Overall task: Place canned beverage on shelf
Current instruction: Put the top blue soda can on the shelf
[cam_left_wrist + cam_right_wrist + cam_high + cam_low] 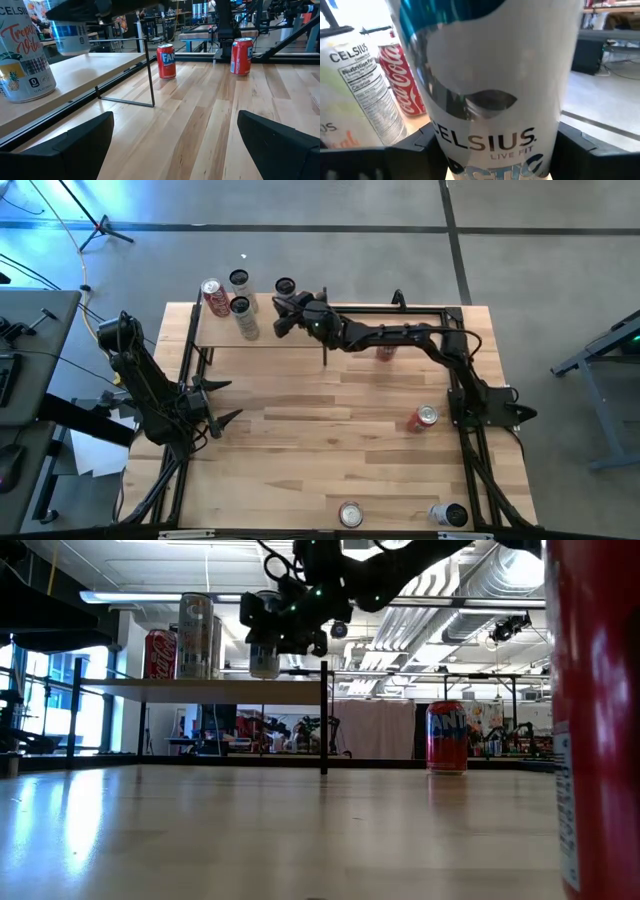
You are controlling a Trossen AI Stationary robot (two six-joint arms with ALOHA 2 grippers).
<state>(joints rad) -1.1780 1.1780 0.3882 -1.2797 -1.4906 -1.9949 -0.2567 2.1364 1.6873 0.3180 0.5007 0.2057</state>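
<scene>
The right gripper (283, 308) is squeezing a tall white Celsius can (490, 95) over the shelf (300, 332), at the shelf's 12 o'clock edge. At the can's 9 o'clock, a red Coca-Cola can (213, 295) is standing on the shelf. The left gripper (226, 402) is waiting wide open by the table's 9 o'clock side.

A blue-and-white Celsius can (495, 95) is filling the right wrist view, its top and base running past the frame edges. In the low view a red can (597, 710) is looming blurred at the edge, only a strip showing. Another Celsius can (24, 50) is being cropped in the left wrist view. The right arm is covering part of a red can (385, 352) from above.
</scene>
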